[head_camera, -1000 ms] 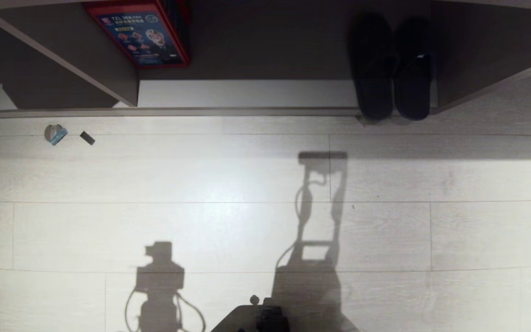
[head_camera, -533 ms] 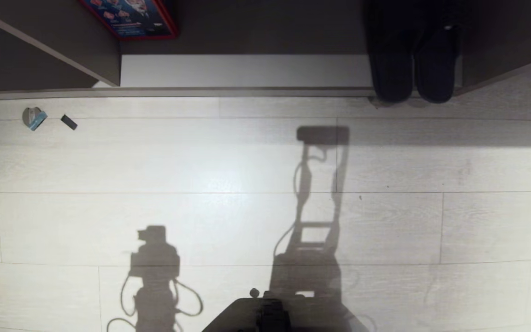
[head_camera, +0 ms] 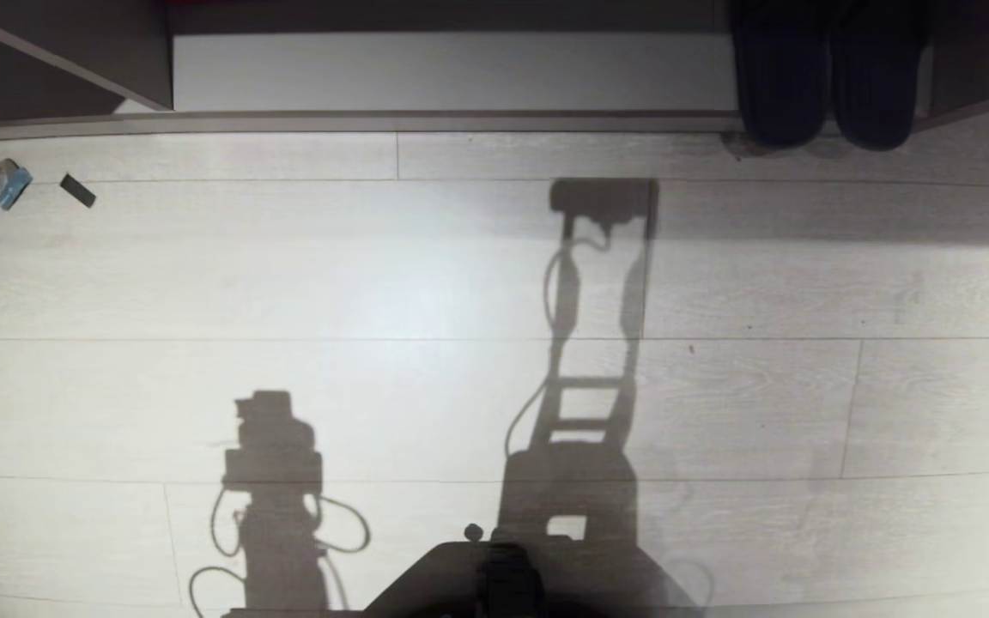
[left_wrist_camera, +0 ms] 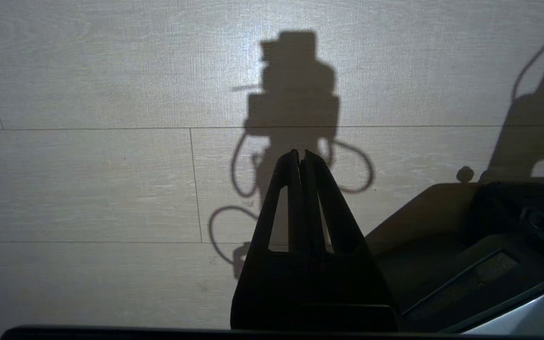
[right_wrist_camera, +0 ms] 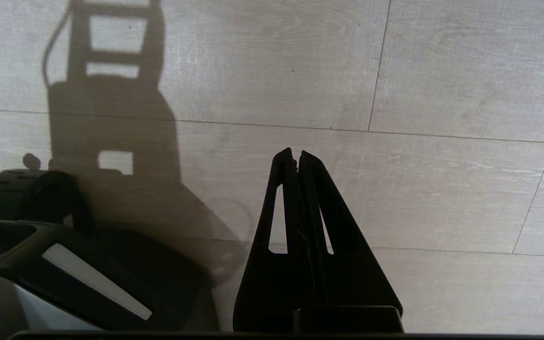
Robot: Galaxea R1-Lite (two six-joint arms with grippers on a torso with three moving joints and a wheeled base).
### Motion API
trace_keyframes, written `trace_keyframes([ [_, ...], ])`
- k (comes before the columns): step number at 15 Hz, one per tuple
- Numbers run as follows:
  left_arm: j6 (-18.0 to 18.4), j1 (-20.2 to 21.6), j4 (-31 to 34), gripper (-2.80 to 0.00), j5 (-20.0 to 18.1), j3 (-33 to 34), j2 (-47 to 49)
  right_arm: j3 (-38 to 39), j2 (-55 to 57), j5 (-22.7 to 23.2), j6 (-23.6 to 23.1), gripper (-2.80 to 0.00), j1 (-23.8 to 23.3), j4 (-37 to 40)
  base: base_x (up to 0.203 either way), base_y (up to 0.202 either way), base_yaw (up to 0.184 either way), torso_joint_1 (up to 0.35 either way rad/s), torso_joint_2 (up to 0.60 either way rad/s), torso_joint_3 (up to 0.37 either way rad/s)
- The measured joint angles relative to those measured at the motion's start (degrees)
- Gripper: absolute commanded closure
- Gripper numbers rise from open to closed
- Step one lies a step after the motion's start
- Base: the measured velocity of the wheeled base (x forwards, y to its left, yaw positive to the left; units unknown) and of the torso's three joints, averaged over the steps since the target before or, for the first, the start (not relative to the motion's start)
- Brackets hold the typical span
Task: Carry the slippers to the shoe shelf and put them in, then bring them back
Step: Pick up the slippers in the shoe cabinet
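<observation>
The slippers stood side by side in the shoe shelf, heels over its edge. The left gripper and right gripper were closed and empty above the floor.

Floor: pale wood-grain planks, seams running across and lengthwise, bright glare patch mid-frame, hard shadows cast. Small grey-blue object, poss. debris, and dark chip lie near far edge, top left.
</observation>
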Motion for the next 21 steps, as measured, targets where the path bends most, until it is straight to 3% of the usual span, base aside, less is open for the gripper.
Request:
trace_keyframes([
  [21,0.3,0.0,-0.1,0.00,0.0,0.0,0.0,0.0,0.0,0.1,-0.5,0.00,0.0,0.0,0.000,0.000,0.000,0.001,0.00,-0.022],
])
